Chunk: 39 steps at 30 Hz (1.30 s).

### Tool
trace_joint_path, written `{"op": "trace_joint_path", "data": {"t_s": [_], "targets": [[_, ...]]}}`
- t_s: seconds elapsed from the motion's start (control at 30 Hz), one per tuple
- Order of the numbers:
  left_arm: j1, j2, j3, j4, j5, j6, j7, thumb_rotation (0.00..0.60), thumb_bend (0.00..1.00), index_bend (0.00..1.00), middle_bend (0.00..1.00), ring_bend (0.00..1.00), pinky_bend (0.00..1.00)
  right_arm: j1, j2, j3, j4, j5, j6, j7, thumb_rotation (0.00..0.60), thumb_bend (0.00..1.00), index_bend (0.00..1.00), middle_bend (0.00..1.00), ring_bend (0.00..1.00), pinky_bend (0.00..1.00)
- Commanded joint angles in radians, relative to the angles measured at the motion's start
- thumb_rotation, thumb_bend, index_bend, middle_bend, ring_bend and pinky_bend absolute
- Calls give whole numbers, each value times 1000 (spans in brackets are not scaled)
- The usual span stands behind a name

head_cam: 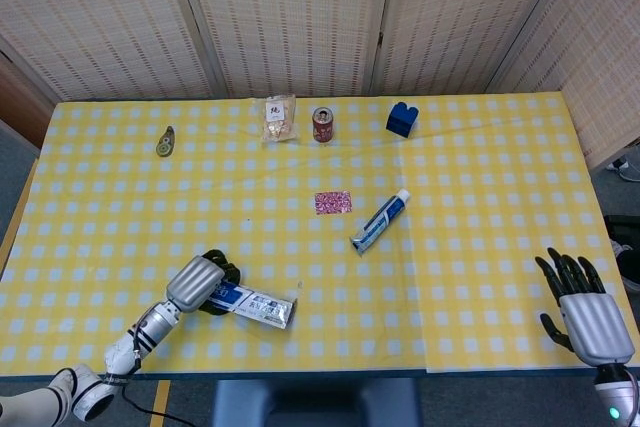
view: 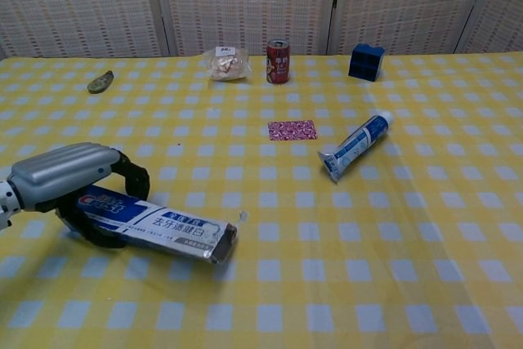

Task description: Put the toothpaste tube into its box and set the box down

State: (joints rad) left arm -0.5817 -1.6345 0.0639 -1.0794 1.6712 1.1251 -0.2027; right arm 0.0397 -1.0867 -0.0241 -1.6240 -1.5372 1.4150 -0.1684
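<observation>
A snack bag point(head_cam: 279, 118), red can point(head_cam: 322, 125) and blue block point(head_cam: 402, 119) line the far edge.

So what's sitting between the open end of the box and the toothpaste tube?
Only bare checkered cloth. In the chest view, nothing lies between the box held by the left hand and the tube; the pink packet sits farther back.

Box point(view: 155, 229): front left, in left hand point(view: 61, 183).
Tube point(view: 355, 146): mid-table, right of card point(view: 292, 130).
Can point(view: 278, 60): rear, between snack bag point(view: 225, 64) and block point(view: 366, 62).
</observation>
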Motion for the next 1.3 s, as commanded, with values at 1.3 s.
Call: {"op": "trace_joint_path", "data": {"t_s": [1.3], "targets": [[83, 175, -112, -320, -186, 52, 158, 600, 141, 530, 584, 414, 278, 538, -283, 168, 180, -40, -482, -276, 600, 387, 274, 283, 132, 0]]}}
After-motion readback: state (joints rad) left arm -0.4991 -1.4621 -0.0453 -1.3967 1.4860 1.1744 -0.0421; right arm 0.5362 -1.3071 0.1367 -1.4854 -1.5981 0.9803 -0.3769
